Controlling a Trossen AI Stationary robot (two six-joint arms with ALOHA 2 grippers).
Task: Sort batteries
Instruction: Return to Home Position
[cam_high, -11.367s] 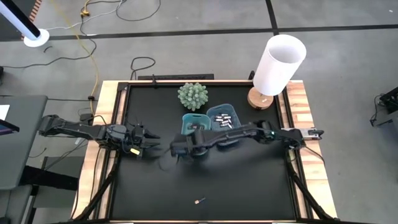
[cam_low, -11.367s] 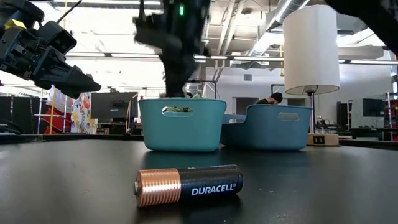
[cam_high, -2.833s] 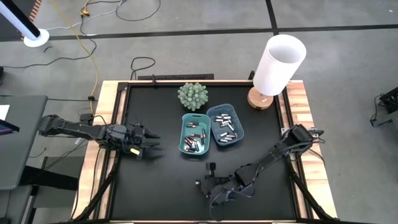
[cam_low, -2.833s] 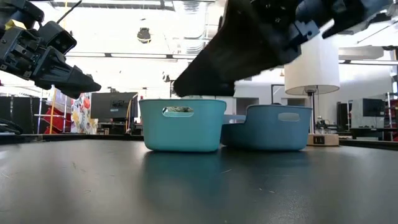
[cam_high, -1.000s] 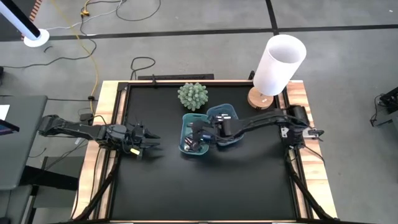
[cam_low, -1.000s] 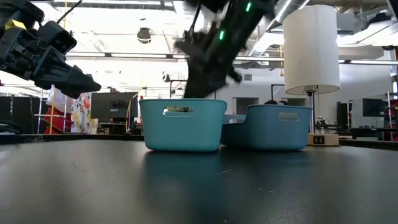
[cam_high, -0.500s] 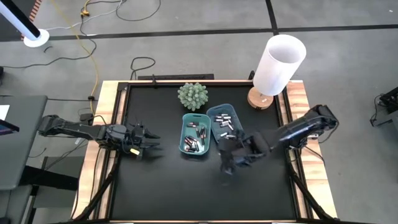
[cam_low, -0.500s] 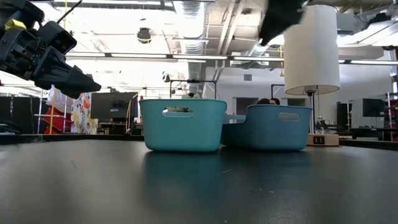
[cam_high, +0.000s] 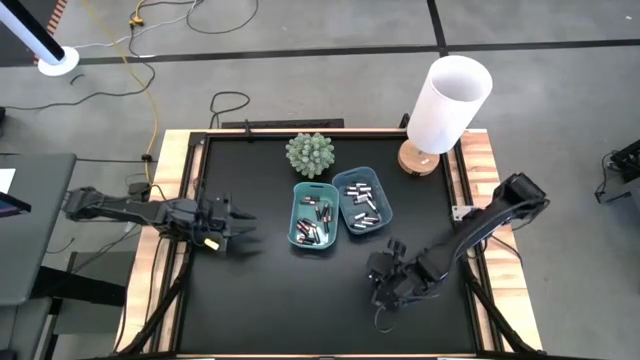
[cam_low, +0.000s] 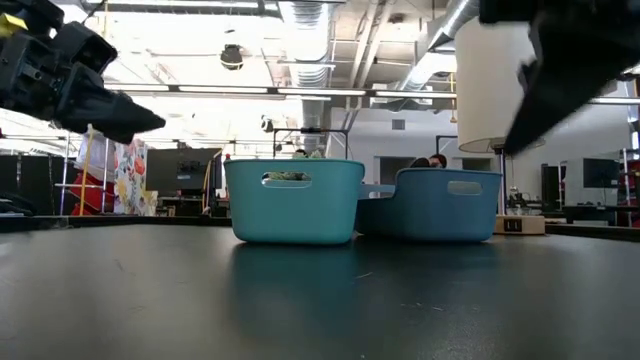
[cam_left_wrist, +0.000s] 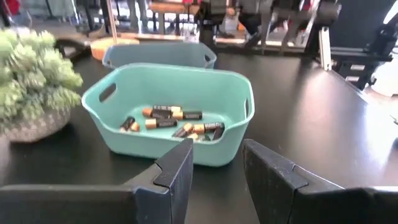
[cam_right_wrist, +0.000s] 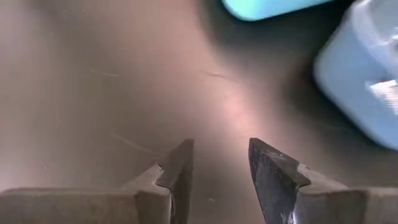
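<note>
Teal is the colour of the left tray (cam_left_wrist: 137, 140), and the dark batteries (cam_left_wrist: 171, 118) with copper ends lie inside it. The silvery batteries (cam_high: 360, 205) lie in the blue tray (cam_low: 440, 210) right beside it. Every battery I can see is in a tray, so the sorting looks done and the arms only need to go home.

The right claw (cam_right_wrist: 221, 146) hangs over the black tabletop (cam_high: 270, 300), near the front, with its fingers apart and nothing in it. The left claw (cam_left_wrist: 217, 149) waits by the left edge, facing the left tray, part open and empty too.

What could go wrong? If the right arm swings wide on its way home, it may bump the blue tray or the lamp (cam_high: 450, 100). A bump could tip a tray, and the sorted batteries could spill and mix. The trays look light, so even a small knock may slide them.
</note>
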